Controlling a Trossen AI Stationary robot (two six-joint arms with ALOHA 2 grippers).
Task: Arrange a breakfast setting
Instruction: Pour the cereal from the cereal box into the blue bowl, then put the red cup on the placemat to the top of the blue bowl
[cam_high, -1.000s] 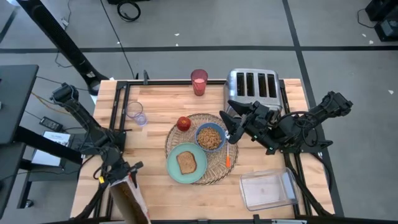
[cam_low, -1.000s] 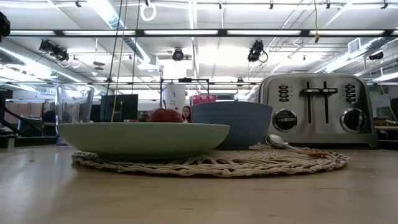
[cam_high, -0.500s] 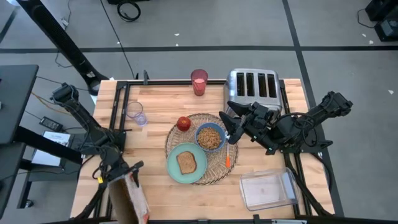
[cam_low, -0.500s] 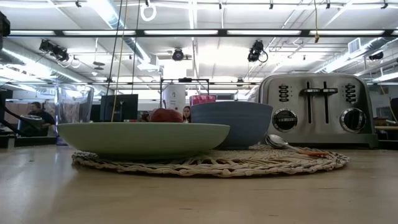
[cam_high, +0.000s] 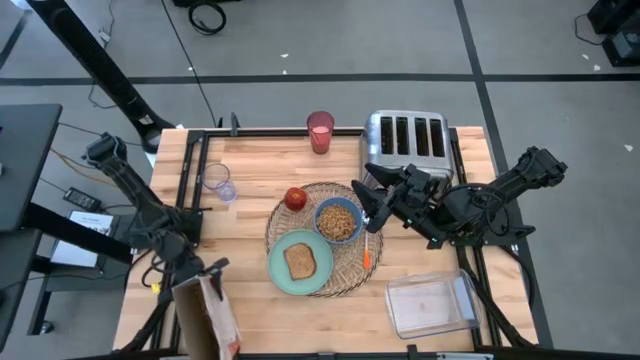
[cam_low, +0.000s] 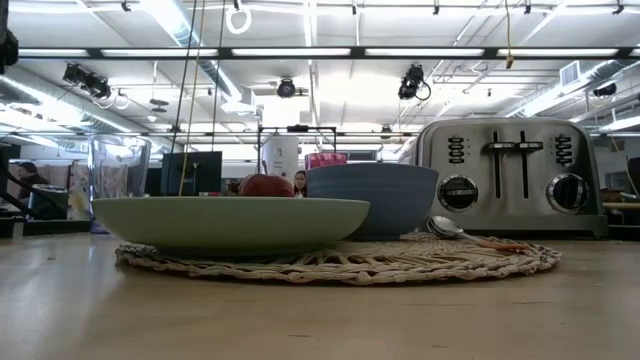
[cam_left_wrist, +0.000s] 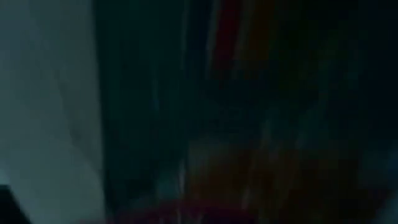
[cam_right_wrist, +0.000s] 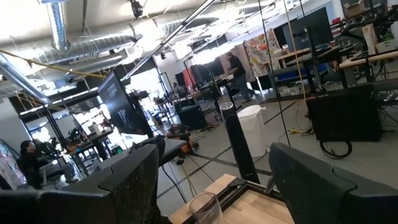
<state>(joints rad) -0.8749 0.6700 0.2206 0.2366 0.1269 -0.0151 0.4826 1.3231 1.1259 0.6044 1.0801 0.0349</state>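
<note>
Your right gripper (cam_high: 367, 208), dark fingers spread and empty, hovers beside the round blue bowl (cam_high: 339, 220) on the woven wicker placemat (cam_high: 352, 272), which also carries the smooth teal plate (cam_high: 280, 277), toast slice (cam_high: 300, 261), red apple (cam_high: 295, 198) and orange-handled spoon (cam_high: 367, 256).

Bright ceiling strip lights wash the low view with glare around twelve o'clock, the overhead view is evenly lit with soft shadows, and the left wrist view is dark, smeared blur.
</note>
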